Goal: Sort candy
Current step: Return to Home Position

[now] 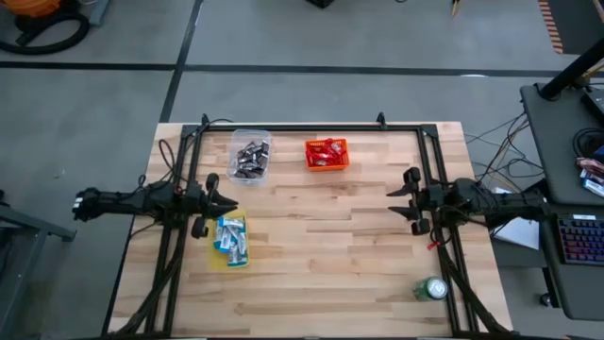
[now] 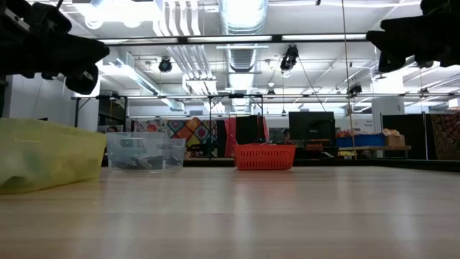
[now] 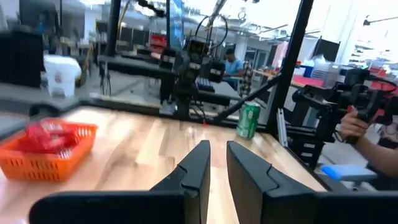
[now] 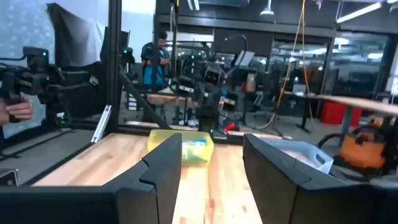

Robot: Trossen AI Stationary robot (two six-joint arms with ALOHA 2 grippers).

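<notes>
All the candy lies in bins. The dark-wrapped bars fill the clear bin. Red ones sit in the orange bin. Blue-and-white ones lie in the yellow bin. My left gripper hovers above the table at the yellow bin's far end, its fingers open by a narrow gap, holding nothing. My right gripper hangs over the table's right part, partly open and empty.
A green drink can stands near the table's near right corner. A black frame runs along the far, left and right edges. A person's hand holds a device beyond the table.
</notes>
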